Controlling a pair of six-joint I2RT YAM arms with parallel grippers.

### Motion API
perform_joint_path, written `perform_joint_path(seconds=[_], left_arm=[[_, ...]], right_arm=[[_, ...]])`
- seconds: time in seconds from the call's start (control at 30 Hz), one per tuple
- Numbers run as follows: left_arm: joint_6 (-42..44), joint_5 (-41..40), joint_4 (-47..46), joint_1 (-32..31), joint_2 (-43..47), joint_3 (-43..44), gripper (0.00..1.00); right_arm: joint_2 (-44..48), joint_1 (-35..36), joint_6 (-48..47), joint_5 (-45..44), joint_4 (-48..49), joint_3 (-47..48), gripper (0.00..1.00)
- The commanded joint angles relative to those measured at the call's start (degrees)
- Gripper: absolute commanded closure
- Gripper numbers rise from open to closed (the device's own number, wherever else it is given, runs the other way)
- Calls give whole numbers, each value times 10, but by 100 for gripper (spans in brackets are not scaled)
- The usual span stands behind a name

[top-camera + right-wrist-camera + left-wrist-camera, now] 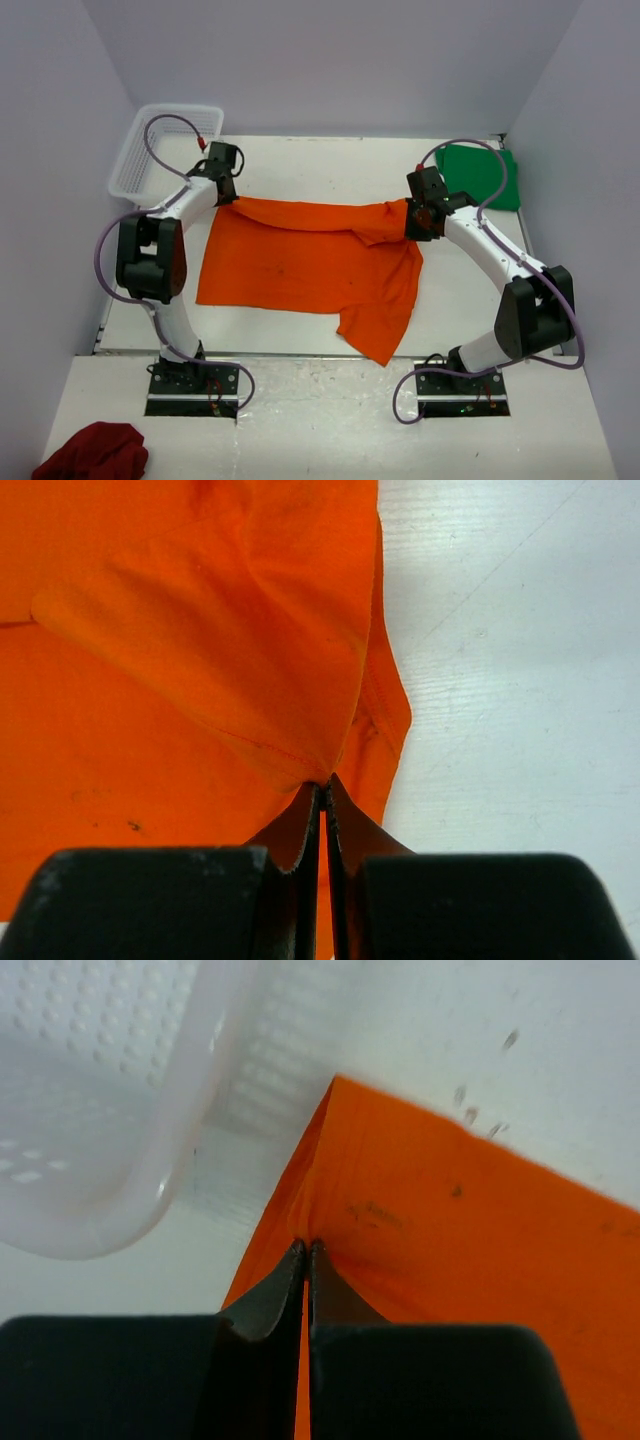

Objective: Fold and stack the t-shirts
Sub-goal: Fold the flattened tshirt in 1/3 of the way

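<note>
Left hand (pixel 305 1248): jaws fully closed, with the edge of the orange shirt (pixel 300 260) pinched between the fingertips at the cloth's far left corner. A white plastic basket (pixel 135 150) stands just beyond and to the left of this hand, close to the pinched corner; whether it touches the cloth cannot be told. Right hand (pixel 325 782): jaws likewise fully closed, gripping a bunched fold at the shirt's far right edge, where the cloth rucks up into a ridge ahead of the fingertips. The orange shirt stretches between the two hands along its far edge and spreads from there back toward the arm bases, lying mostly flat on the white tabletop (pixel 320 165), with one lobe trailing nearest the right arm's base. The dark green shirt (pixel 470 182) lies beyond and to the right of the right hand, apart from the orange one. A dark red cloth (pixel 95 452) lies well behind the left hand, past the left arm's base.
</note>
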State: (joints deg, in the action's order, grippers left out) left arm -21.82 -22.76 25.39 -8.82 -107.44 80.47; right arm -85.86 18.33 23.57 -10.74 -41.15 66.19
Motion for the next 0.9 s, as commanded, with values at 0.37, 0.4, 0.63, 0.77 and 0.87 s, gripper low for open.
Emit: perform_joint_path(seconds=[0.37, 0.4, 0.63, 0.77, 0.87], left_arm=[[-66, -63, 44, -1, -27, -70, 100], [-67, -63, 45, -1, -30, -66, 100], [-75, -76, 61, 0, -58, -40, 96], [-80, -76, 61, 2, -59, -33, 96], [-81, -78, 66, 3, -66, -25, 96]], right_arm=[[1, 5, 3, 9, -8, 15, 100], [-2, 5, 4, 10, -8, 12, 100], [7, 12, 7, 13, -10, 1, 100], [29, 16, 4, 26, -9, 18, 100], [31, 16, 3, 16, -27, 38, 100]])
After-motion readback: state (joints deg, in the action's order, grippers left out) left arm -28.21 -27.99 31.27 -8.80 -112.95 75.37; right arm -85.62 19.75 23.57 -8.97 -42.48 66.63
